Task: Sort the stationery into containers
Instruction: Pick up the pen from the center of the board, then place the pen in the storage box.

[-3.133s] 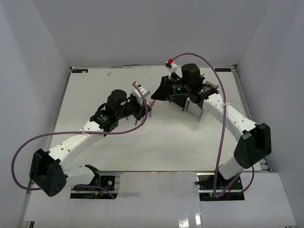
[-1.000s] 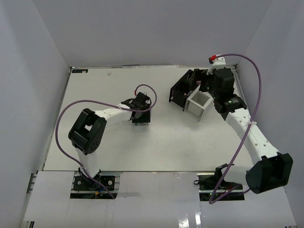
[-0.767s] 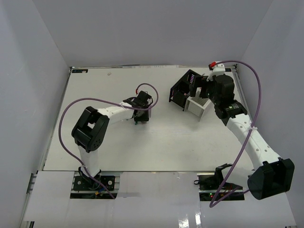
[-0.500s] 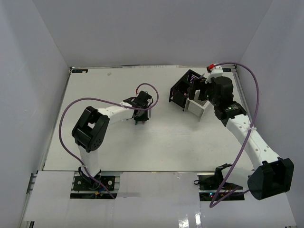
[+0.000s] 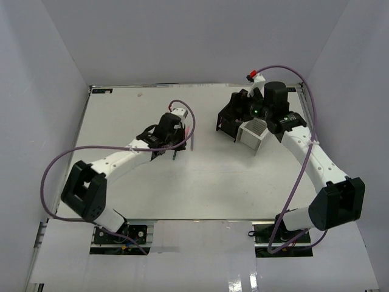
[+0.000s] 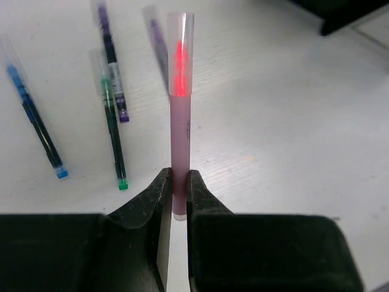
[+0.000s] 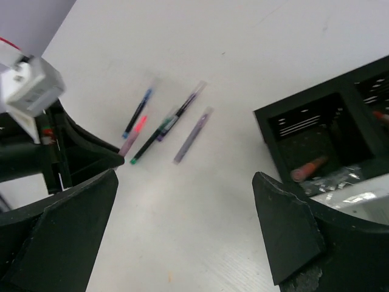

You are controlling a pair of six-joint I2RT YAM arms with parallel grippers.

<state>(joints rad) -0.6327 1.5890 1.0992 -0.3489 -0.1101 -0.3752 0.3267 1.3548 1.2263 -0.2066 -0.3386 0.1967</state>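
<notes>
1. The left gripper (image 6: 179, 182) is clamped tight on the near end of the pink pen (image 6: 180, 125). There's a red core under the clear cap, and the barrel points straight away from the wrist.
2. Whether that pen is clear of the desk (image 6: 292, 121), I cannot tell.
3. Just left of it in the wrist view, 3 pens lie flat: the green pen (image 6: 113, 137), the purple pen (image 6: 112, 67), and the blue pen (image 6: 33, 125) farthest out. A lilac pen (image 6: 157, 45) lies just beyond the cap.
4. All of this is around the desk's middle, a touch toward the far edge.
5. Over to the right gripper (image 7: 185, 176): fingers spread wide, nothing between them, hanging by the containers near the far right corner.
6. The black container (image 7: 285, 131) has an orange-red pen (image 7: 310, 168) in 1 compartment. The white container (image 5: 255, 135) sits just beside it, on the near-right side.
</notes>
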